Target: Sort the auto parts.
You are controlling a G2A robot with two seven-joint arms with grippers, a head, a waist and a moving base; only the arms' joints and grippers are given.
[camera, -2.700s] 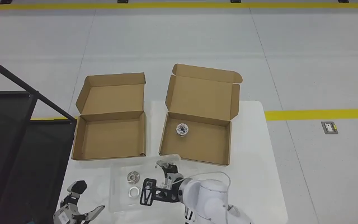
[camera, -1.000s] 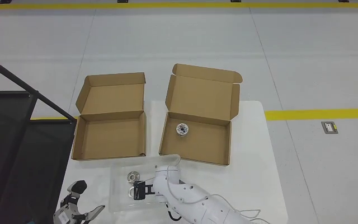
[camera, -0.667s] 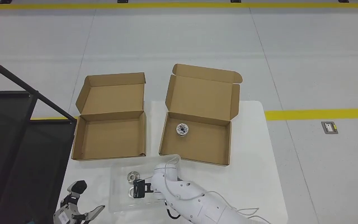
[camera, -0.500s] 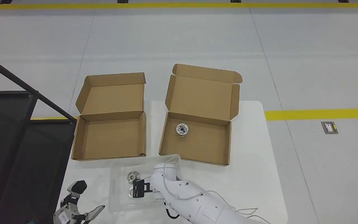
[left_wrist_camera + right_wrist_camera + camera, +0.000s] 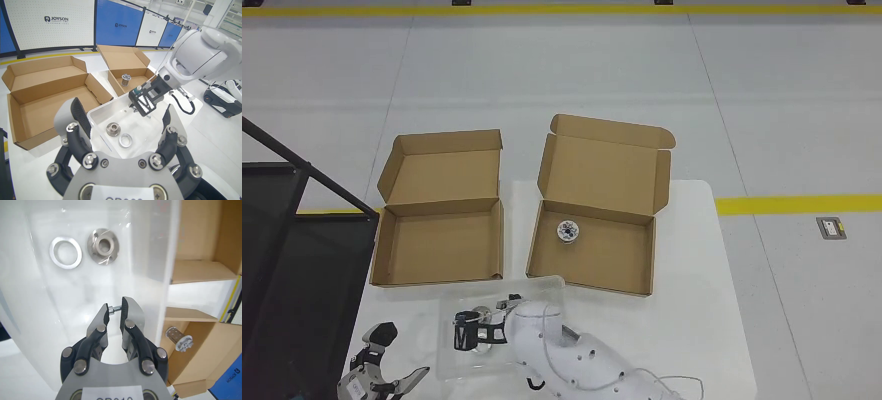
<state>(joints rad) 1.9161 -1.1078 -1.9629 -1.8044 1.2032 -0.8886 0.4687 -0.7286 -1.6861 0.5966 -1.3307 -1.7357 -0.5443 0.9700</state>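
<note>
**Right gripper** [image 5: 115, 309], over the white tray [image 5: 447, 352] at 6 o'clock on the table [image 5: 692, 300]. The jaws are drawn in to a narrow gap, with a small screw [image 5: 114, 309] pinched between the pads. I read the hold as end to end: head against one pad, thread tip against the other, shank bridging the gap.

**Handling, as I judge it.** The screw is steel, stiff and very light, so weight is no concern, but the hold is. Pressed along its own axis on two tiny contacts, it could pivot or spring out at any jolt. A surer purchase would be across the shank, flat on the ribbed pads. I would carry it slowly and level, and release it low inside a box.

**In the tray.** A flanged hub [image 5: 103, 248] and a plain ring [image 5: 65, 252] lie just beside each other, not touching. Both look rigid, smooth and heavier than the screw. I would take the hub by its raised collar and the ring across its rim.

**Left gripper** [image 5: 122, 113], at 7 o'clock, off the tray's corner. The jaws are spread wide and hold nothing.

**Boxes, lids open.** The left box [image 5: 437, 245] sits at 10 o'clock. The right box [image 5: 612, 255] sits at 12 o'clock, with one perforated cylindrical part [image 5: 568, 231] inside.
</note>
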